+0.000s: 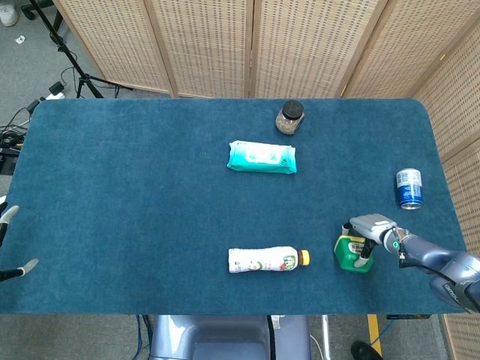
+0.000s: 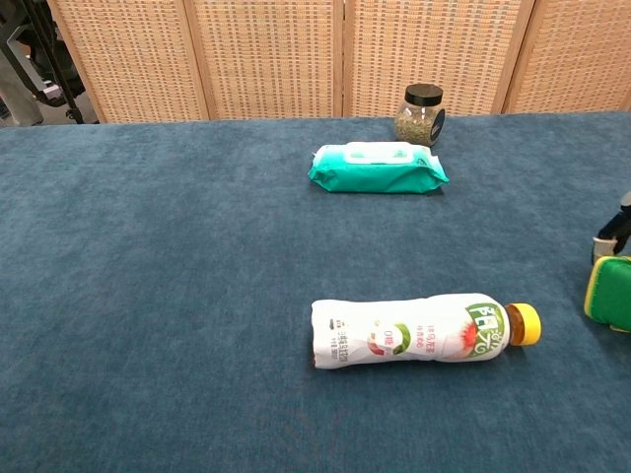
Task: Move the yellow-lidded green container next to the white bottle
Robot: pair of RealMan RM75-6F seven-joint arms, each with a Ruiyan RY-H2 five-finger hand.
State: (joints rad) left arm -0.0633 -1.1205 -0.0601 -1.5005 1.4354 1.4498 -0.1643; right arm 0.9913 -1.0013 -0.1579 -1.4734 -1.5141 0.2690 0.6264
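Note:
The white bottle [image 1: 266, 260] lies on its side near the table's front edge, its yellow cap pointing right; the chest view shows the bottle [image 2: 419, 330] low in the middle. The green container [image 1: 351, 255] with its yellow lid sits on the cloth a short gap to the right of the cap. Only the container's left edge [image 2: 611, 293] reaches into the chest view. My right hand [image 1: 371, 229] comes in from the right and grips the container, dark fingers wrapped over its top and side. Just two spread fingertips of my left hand [image 1: 9, 240] show at the far left edge.
A teal wipes pack [image 1: 262, 157] lies mid-table, and a dark-lidded glass jar [image 1: 289, 118] stands behind it. A blue can [image 1: 409, 188] stands near the right edge, behind my right hand. The blue table's front edge [image 1: 225, 309] runs close below the bottle.

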